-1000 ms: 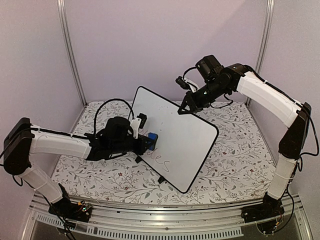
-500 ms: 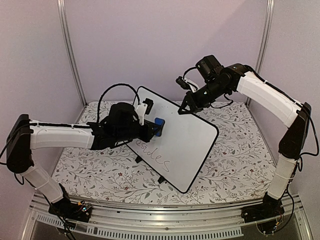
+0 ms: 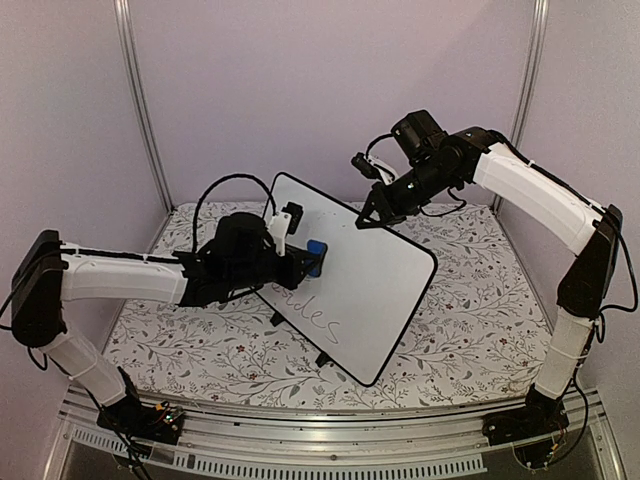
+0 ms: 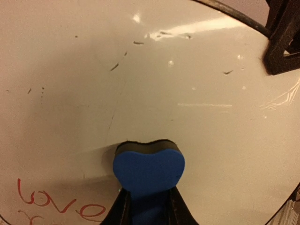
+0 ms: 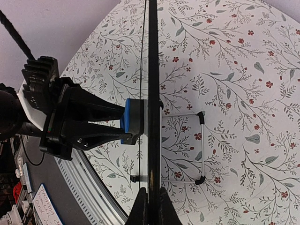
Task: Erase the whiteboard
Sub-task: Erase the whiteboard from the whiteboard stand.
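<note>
Left claw [image 3: 308, 260] is clamped on a small blue eraser block with a dark felt face [image 4: 148, 168], its two fingers closed against the block's sides. The felt face presses flat against the front of the large rectangular whiteboard with rounded corners and a thin black rim [image 3: 365, 285], in the upper left part of its face as seen from above. Right claw [image 3: 371, 216] is shut on the board's upper rim, about midway along it, with the black edge pinched between its fingers; the right wrist view looks straight down that edge. The whiteboard stands tilted on the tabletop [image 3: 480, 310], which is covered by a pale cloth printed with leafy sprigs and small red flowers. It rests on small black feet [image 3: 323, 358] along its lower edge, and a thin wire stand [image 5: 202, 145] sits behind it. Handwriting [image 3: 312, 320] runs across the lower left part of the board, below the eraser block. It looks faint purple from above and reddish in the left wrist view, where the word "love" can be made out. A few short dark smudges [image 4: 115, 67] dot the white surface above the eraser block.
</note>
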You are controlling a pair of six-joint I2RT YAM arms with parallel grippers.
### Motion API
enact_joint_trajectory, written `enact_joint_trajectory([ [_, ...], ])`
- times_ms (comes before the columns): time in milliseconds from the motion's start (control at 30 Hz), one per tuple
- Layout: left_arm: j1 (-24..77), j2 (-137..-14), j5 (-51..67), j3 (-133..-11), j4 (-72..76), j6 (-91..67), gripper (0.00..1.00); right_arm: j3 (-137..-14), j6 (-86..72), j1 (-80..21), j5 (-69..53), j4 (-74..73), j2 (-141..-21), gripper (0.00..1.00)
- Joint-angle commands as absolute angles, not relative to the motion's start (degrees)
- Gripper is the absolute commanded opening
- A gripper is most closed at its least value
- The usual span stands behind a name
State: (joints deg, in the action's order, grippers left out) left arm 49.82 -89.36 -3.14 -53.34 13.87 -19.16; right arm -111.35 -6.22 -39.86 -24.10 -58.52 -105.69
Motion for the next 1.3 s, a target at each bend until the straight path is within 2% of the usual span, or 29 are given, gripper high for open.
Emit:
enact_joint_trajectory([
  [0,50.83,-89.49,-2.76,-48.43,11.94,-21.46,0.00,-110.30,-1.14,-43.00,-27.56,-60.51,-105.07,0.00],
  [567,51.79,-86.57,-6.15,-42.46,12.47,-24.48,0.00,-110.30,-1.14,-42.98,-27.42,-60.50,-104.90,0.00],
  [867,45.81,-84.72,-3.37,-42.96,13.91,-24.56,0.00,-110.23,-1.14,-43.06,-27.50,-60.58,-104.82,0.00],
  [1267,41.49,-88.73,1.05,-50.92,13.56,-21.03,0.00,-110.13,-1.15,-43.07,-27.42,-60.57,-104.90,0.00],
])
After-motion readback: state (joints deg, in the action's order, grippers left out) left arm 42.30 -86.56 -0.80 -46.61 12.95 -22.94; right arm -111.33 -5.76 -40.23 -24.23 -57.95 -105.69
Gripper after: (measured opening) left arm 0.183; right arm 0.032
